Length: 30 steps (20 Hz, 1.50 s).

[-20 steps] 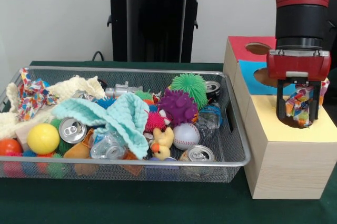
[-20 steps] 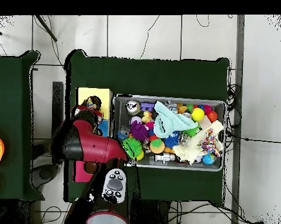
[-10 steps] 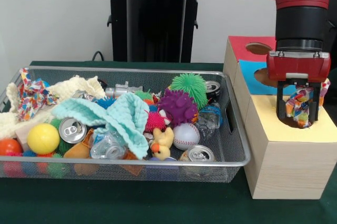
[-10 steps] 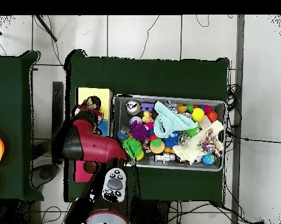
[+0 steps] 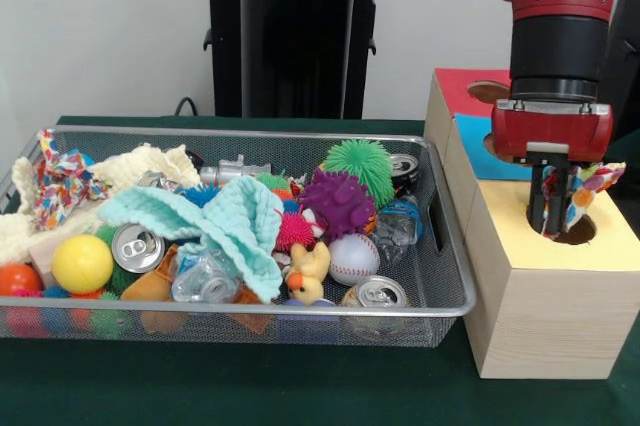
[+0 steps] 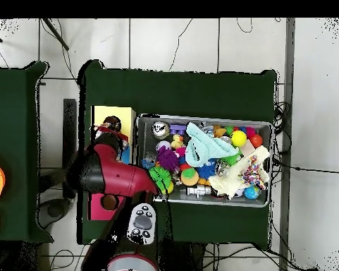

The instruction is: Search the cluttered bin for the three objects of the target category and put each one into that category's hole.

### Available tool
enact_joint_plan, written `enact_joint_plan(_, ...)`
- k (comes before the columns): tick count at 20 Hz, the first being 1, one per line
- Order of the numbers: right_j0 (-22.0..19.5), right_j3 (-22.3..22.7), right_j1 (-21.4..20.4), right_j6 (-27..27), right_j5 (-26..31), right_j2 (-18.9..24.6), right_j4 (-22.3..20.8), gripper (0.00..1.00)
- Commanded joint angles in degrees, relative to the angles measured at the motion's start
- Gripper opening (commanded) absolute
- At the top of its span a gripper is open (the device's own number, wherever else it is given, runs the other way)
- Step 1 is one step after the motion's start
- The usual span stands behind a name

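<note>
Gripper (image 5: pixel 554 208) hangs over the yellow section's hole (image 5: pixel 572 229) in the wooden sorting box (image 5: pixel 540 306), near the box's front edge. Jaws together, clamped on a multicoloured patterned cloth (image 5: pixel 584 189); its long axis vertical, upper end flaring sideways. Mesh bin (image 5: pixel 445 291) just beside the box.

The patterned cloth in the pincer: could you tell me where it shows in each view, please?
Front view: the patterned cloth hangs in the pincer over the hole in the yellow section of the box, at right.
Overhead view: only a bit of it shows at the arm's tip, left of the bin.
Shared landmark: the yellow section.
</note>
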Motion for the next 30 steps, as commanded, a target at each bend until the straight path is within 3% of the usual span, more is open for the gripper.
enact_joint_plan(1, -1.79, -0.47, 3.29, 10.39, 5.71, -0.32, 3.43, 0.0)
enact_joint_plan(7, -1.95, -0.29, 3.58, 10.6, 5.69, -0.02, 3.94, 0.0)
enact_joint_plan(14, 2.64, -3.26, 7.45, 10.05, 2.98, -4.53, 7.58, 0.0)
enact_joint_plan(23, 0.69, -8.81, 15.76, 12.09, -4.63, 0.58, 9.38, 0.0)
enact_joint_plan(26, -2.13, -9.33, 16.07, 12.84, -6.15, 3.75, 6.53, 0.0)
enact_joint_plan(30, -2.93, -9.81, 16.24, 12.04, -5.94, 4.54, 5.25, 0.0)
